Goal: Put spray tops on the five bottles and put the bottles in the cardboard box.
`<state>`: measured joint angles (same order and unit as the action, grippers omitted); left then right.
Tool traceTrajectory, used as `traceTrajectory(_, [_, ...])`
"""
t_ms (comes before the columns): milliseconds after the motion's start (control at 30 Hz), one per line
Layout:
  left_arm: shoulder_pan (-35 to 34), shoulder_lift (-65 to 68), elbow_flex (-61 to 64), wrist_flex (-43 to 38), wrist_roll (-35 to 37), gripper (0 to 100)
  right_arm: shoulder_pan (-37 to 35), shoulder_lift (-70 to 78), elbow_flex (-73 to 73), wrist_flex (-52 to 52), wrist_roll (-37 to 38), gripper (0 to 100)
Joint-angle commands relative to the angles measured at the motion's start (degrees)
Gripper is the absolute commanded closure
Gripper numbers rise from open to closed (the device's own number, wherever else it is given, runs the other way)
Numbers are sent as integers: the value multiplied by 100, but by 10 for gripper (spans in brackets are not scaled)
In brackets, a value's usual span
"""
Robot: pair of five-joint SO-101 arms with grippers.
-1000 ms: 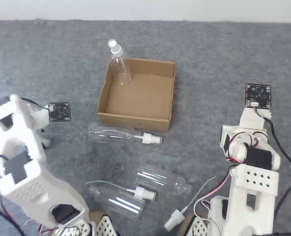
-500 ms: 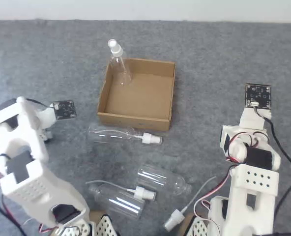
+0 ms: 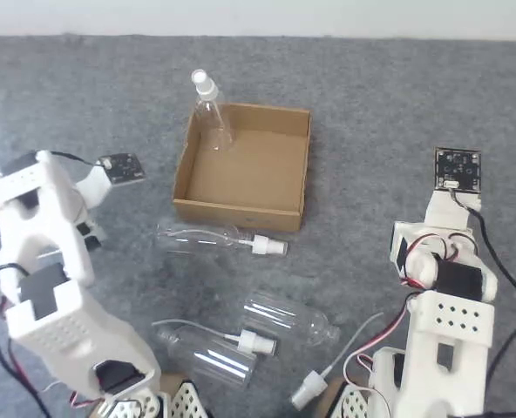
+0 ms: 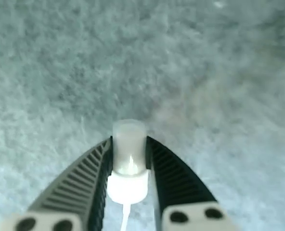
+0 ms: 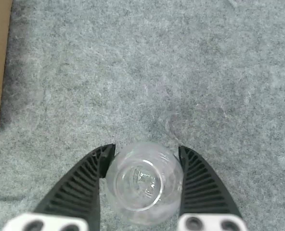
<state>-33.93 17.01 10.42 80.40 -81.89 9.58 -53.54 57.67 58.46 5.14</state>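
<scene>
Left arm's wrist has swung toward the cardboard box [image 3: 236, 212] — left gripper [image 4: 129, 142] clamped on a spray top [image 4: 129, 168]. Right gripper [image 5: 146, 149] grasps an uncapped bottle [image 5: 143, 183] — mouth facing the wrist camera, above grey carpet [image 5: 181, 72].

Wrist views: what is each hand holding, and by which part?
Left hand: a spray top, pinched across its cap above the collar. Right hand: an uncapped bottle, gripped around its body.

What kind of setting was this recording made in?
Probably a robot practice bench rather than a home or a factory. Two white arms sit at a surface covered in grey carpet, with a cardboard box and clear plastic bottles laid out between them.
</scene>
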Motion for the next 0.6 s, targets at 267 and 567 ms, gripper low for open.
traceTrajectory(267, [-123, -141, -1033, 1451, 598, 988, -48, -180, -97, 22, 62, 917])
traceTrajectory(567, [-466, -1178, -1332, 1749, 615, 988, -57, -180, -105, 31, 62, 918])
